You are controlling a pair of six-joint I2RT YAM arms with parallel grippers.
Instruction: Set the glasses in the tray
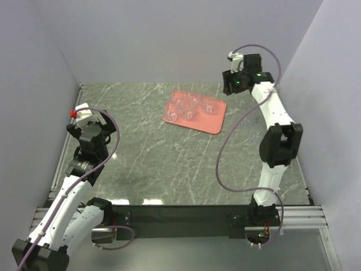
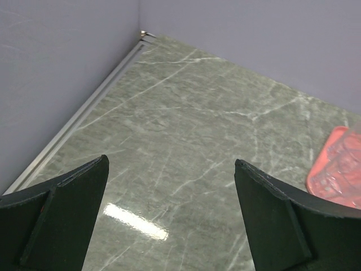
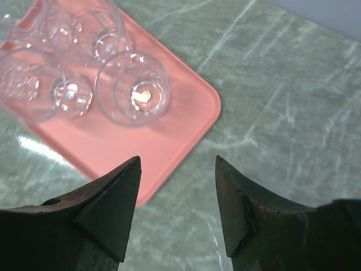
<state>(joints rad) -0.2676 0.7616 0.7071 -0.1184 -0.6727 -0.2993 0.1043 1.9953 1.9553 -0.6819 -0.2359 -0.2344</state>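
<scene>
While some glasses point(image 3: 132, 87) stand in the tray point(image 3: 163, 141), the open, empty right gripper point(image 3: 177, 164) hangs beside its corner, the wide-open left gripper point(image 2: 170, 161) well apart.

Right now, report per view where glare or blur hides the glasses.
Top external: the small clear round drinking glasses show only as faint glints on and beside the flat salmon-pink rectangular tray; two bright reflections at the near edge of the green marbled tabletop. Left wrist: one white glare streak on the tabletop; tray blurred at right edge. Right wrist: rims crisp, glints in bases.
</scene>
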